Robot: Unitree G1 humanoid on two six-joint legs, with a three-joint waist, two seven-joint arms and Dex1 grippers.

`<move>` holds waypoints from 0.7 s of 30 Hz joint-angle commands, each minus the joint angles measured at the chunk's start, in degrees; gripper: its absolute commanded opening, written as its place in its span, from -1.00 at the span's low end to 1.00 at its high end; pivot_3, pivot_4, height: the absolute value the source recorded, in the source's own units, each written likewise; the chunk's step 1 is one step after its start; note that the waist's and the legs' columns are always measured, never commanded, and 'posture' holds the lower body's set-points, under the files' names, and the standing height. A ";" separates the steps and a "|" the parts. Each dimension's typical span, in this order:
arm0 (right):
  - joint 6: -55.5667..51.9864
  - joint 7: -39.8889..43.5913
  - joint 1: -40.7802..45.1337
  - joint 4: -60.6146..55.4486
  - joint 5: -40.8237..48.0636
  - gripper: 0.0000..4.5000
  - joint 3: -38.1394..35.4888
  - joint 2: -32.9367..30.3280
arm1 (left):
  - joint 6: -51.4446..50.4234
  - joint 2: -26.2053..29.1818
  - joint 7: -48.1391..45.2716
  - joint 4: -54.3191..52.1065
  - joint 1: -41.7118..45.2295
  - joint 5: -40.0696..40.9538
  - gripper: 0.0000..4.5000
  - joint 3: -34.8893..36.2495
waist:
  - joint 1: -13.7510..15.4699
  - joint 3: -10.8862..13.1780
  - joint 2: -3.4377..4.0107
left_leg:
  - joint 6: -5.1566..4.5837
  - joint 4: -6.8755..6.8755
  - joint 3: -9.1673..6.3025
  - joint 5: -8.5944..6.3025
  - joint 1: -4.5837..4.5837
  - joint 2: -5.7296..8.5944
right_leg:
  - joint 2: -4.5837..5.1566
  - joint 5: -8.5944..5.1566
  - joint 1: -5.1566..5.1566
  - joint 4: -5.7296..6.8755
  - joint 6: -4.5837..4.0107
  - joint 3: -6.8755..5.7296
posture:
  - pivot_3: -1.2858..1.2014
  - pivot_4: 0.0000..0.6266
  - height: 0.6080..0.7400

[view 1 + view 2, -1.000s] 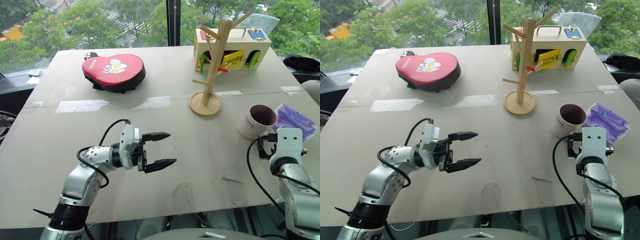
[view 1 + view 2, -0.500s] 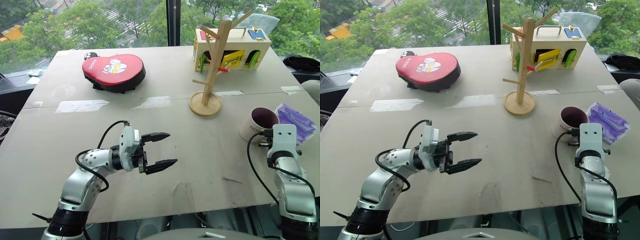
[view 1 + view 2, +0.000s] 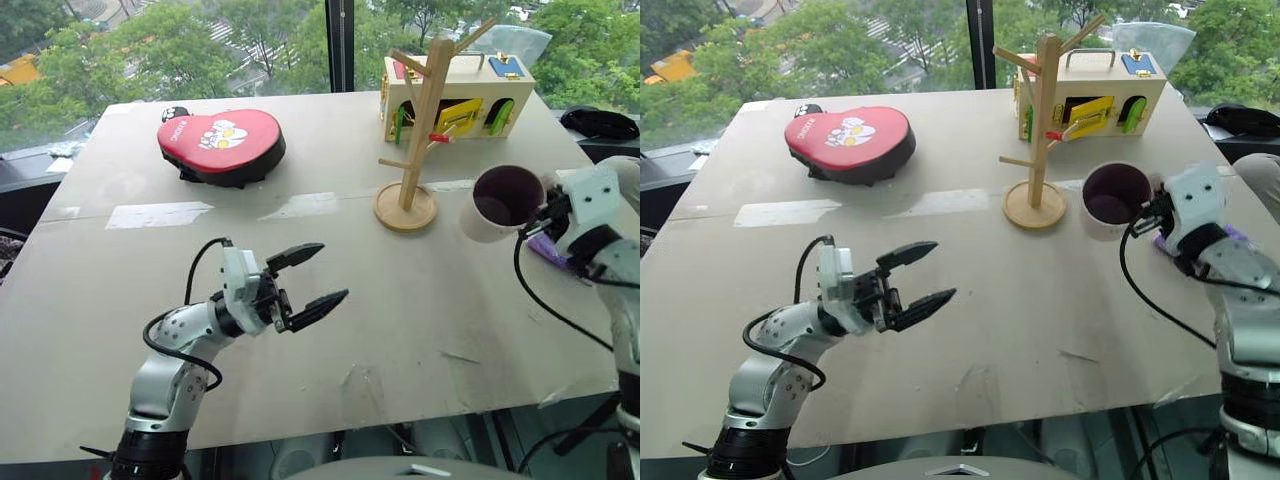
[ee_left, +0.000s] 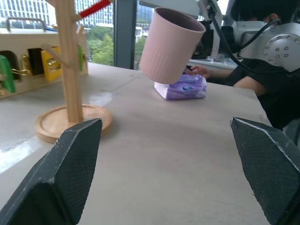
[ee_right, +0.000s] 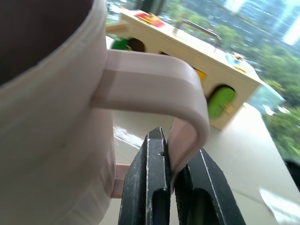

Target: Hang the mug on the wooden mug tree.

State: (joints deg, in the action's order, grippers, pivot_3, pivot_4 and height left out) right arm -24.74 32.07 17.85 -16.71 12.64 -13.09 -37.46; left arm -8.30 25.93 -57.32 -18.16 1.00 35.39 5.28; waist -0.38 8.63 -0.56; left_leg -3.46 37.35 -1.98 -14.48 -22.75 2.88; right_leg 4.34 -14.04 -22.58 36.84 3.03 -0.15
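Mug lifted off the table, held by its handle

The mug (image 3: 500, 202) is now in the air beside the mug tree (image 3: 415, 130), tipped so its dark inside faces up and toward the camera. A second ago it stood on the table (image 3: 330, 270) next to the purple tissue pack (image 4: 182, 88) with the right gripper (image 5: 170, 174) open just in front of it; since then the fingers have shut on the handle and the arm has carried the mug up and in toward the tree. The wrist view shows the two black fingers pinching the lower bend of the handle, so the loop above them stays free for a peg. The grasp looks done; what is left is to bring the handle's opening over one of the angled pegs and let go. The grip is thin, so the mug could swing. The left gripper (image 3: 308, 277) hangs over the bare table well away, fingers spread wide and empty. The wooden box (image 3: 470, 95) and the red pouch (image 3: 220, 145) sit as before
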 commanded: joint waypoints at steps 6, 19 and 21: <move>-4.65 8.05 17.93 9.32 -0.88 -0.99 9.78 -5.54 | -0.41 0.45 0.22 -3.34 -2.96 4.93 1.00 3.52 | -0.40 0.03 -0.05 | 0.01 0.02 0.05 0.00 -0.05 0.04 | 0.27 0.01 -0.04 -0.06 0.01 0.10 | 0.03 -0.52 1.00; -8.77 9.97 39.07 24.02 -7.64 -0.99 22.36 -0.43 | 2.05 -2.03 2.23 -7.78 -8.62 5.12 1.00 3.83 | -0.17 0.05 -0.04 | 0.10 -0.02 0.02 0.04 -0.12 0.08 | 0.42 0.02 -0.13 -0.07 -0.02 0.15 | 0.03 -0.52 1.00; -8.51 10.63 40.43 27.12 -8.62 -0.99 23.44 0.02 | 2.71 -2.63 2.15 -7.72 -8.87 5.85 1.00 4.52 | -0.17 0.05 -0.04 | 0.18 -0.04 0.03 0.09 -0.13 0.11 | 0.45 0.02 -0.14 -0.07 -0.02 0.15 | 0.03 -0.52 1.00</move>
State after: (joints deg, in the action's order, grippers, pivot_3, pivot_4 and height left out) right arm -33.82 42.14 56.00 9.33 5.08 10.61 -37.45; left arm -7.13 23.50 -54.94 -24.09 -7.59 39.82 8.53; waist -0.55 8.68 -0.60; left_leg -3.27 37.30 -1.95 -14.39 -22.88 2.99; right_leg 4.79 -14.02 -22.72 36.77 3.01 -0.01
